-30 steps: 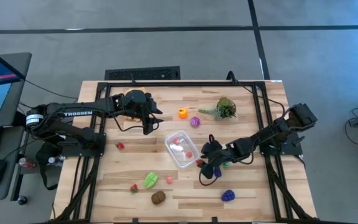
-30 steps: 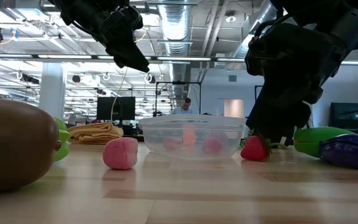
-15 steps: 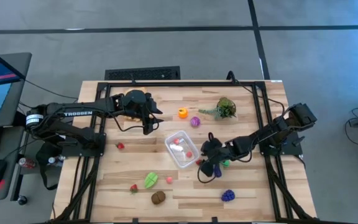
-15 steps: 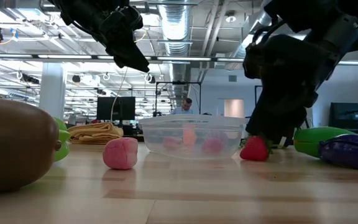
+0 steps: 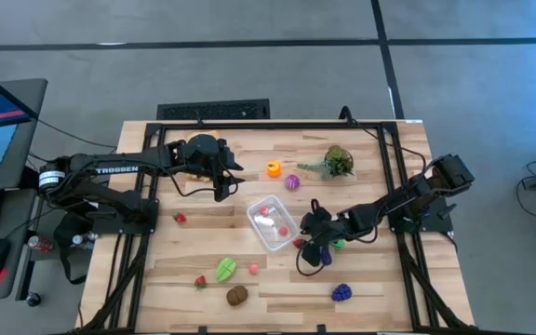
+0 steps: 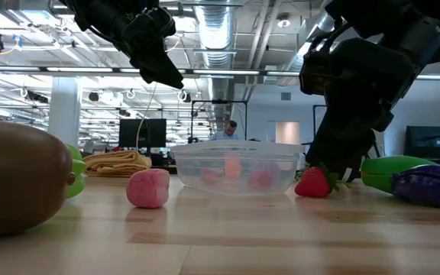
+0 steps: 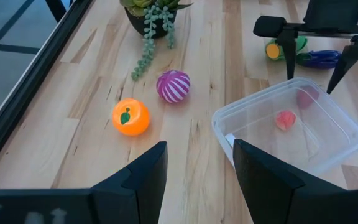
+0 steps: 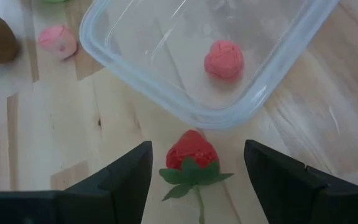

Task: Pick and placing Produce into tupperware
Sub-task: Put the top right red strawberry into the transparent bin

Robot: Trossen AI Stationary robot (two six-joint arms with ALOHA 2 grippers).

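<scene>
Two red-pink pieces sit in the tupperware (image 5: 272, 222); most produce lies loose on the bench (image 5: 203, 251). My right jaws (image 8: 194, 177) are spread, straddling the strawberry (image 8: 191, 151) just beside the container's corner, not pinching it. My left jaws (image 7: 194, 163) hang part-open and empty above the bench near the orange (image 7: 130, 116). Since the earlier frame my right arm has barely shifted; the left is unchanged.

In the low view the purple piece hides part of the green piece (image 6: 392, 173) behind it.
</scene>
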